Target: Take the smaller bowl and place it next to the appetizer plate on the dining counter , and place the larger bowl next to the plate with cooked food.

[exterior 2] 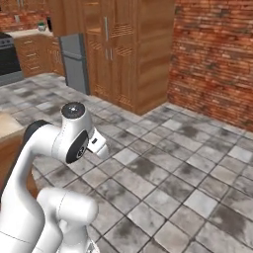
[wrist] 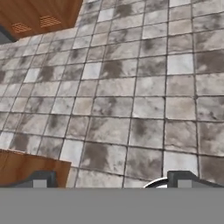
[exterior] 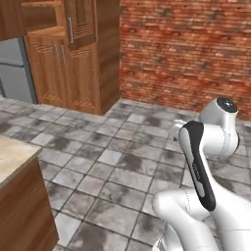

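A corner of the dining counter [exterior: 13,156] shows at the lower left, with a beige stone top over a wood-panelled front. A sliver of the dining counter [exterior 2: 7,126] also pokes in at the left edge. The smaller bowl, the larger bowl, the appetizer plate and the plate with cooked food are out of view. My gripper [wrist: 111,180] hangs open over the tiled floor with nothing between its fingertips [wrist: 40,180]. The counter's wood front [wrist: 30,168] lies by the left fingertip.
Tall wood cabinets [exterior: 73,59] and a grey fridge [exterior: 14,68] stand at the back left, beside a brick wall [exterior: 186,54]. Grey floor tiles [exterior: 122,162] stretch wide between them and the base. A stove [exterior 2: 9,59] stands far left.
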